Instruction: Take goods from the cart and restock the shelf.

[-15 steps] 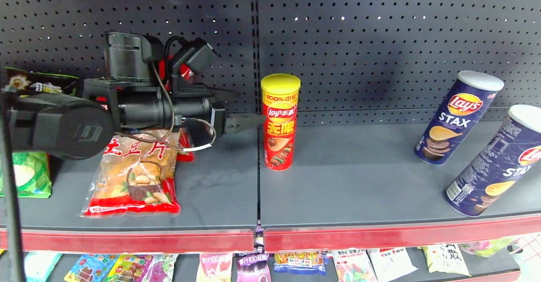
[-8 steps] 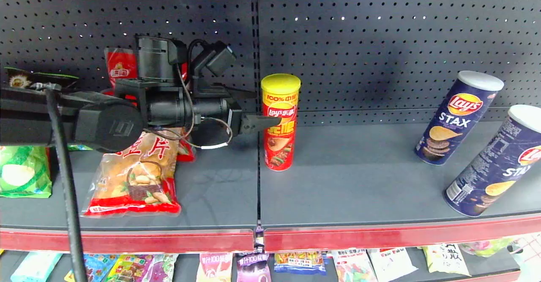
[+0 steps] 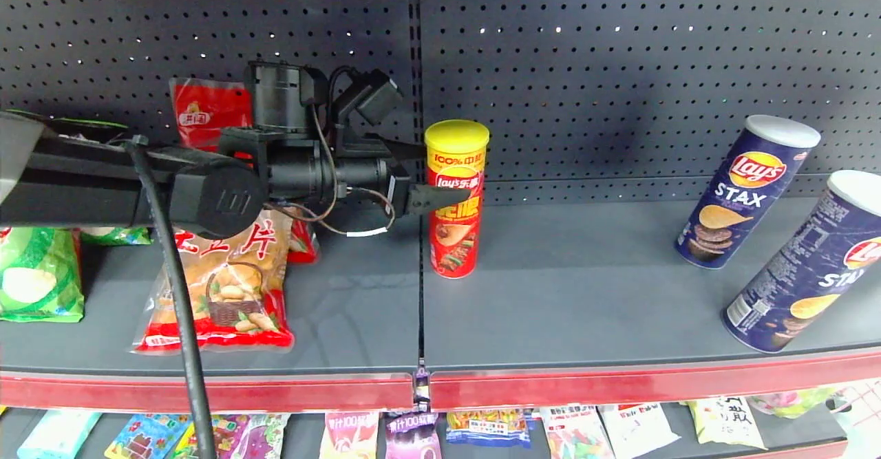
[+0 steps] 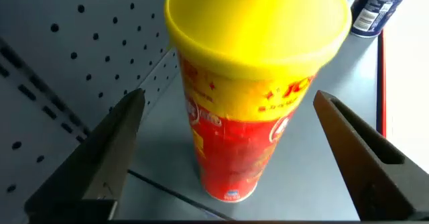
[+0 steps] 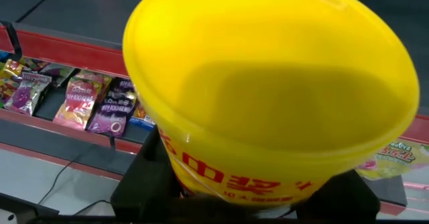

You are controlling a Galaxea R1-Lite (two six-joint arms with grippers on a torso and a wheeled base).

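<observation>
Shelf (image 3: pixel 585 294) of grey metal with a red front edge and a dark pegboard (image 3: pixel 619 67) behind it. Near its middle we see a red canister (image 3: pixel 455 197) with a yellow lid, standing upright on the shelf.

From the left, the left arm lies level above the shelf. The left end effector (image 4: pixel 229 96) is spread wide, and its dark fingers (image 4: pixel 107 163) stand one on each side of the red canister, about halfway up its height. In the left wrist view we see a gap between each finger and the canister wall.

The right end effector (image 5: pixel 244 207) holds a second canister (image 5: pixel 268 83), also red with a yellow lid, which sits between its dark parts just before the wrist camera. Below it we see the red shelf edge and a lower shelf.

On the left part of the shelf lies a peanut bag (image 3: pixel 220 287), flat under the arm. A green bag (image 3: pixel 38 283) lies at the far left, and a red packet (image 3: pixel 206 111) stands against the pegboard. At the right end, well apart from the red canister, two blue canisters with white lids stand upright, the farther blue canister (image 3: pixel 747 190) and the nearer blue canister (image 3: pixel 802 263). Small packets (image 3: pixel 413 435) line the lower shelf.
</observation>
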